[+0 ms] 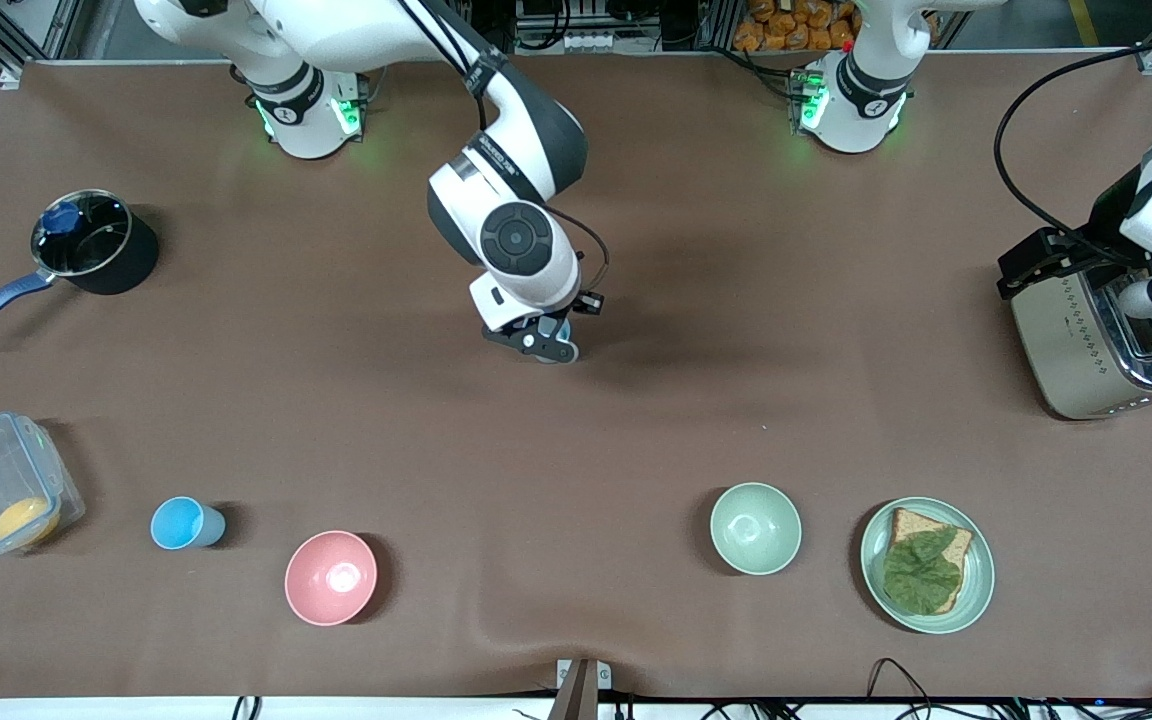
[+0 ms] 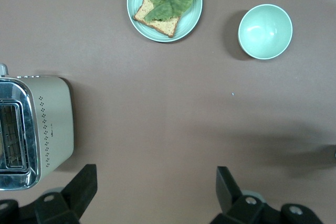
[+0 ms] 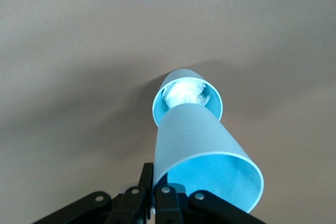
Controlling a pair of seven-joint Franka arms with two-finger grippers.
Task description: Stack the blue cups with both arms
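Note:
My right gripper (image 1: 548,345) (image 3: 160,182) hangs over the middle of the table, shut on the rim of a pale blue cup (image 3: 202,150). That cup's narrow base is at the mouth of a second blue cup (image 3: 181,77) standing on the brown cloth below; I cannot tell whether it is inside. In the front view only a sliver of blue (image 1: 563,330) shows under the hand. A bright sky-blue cup (image 1: 186,523) sits apart, near the front camera at the right arm's end. My left gripper (image 2: 157,192) is open and empty, above the cloth beside the toaster (image 2: 50,124).
A pink bowl (image 1: 330,577) sits beside the sky-blue cup. A pale green bowl (image 1: 755,527) (image 2: 265,31) and a plate (image 1: 981,590) (image 2: 137,19) with toast and lettuce lie toward the left arm's end. The toaster (image 1: 1086,350), a black pot (image 1: 96,245) and a clear box (image 1: 1,480) stand at the table's ends.

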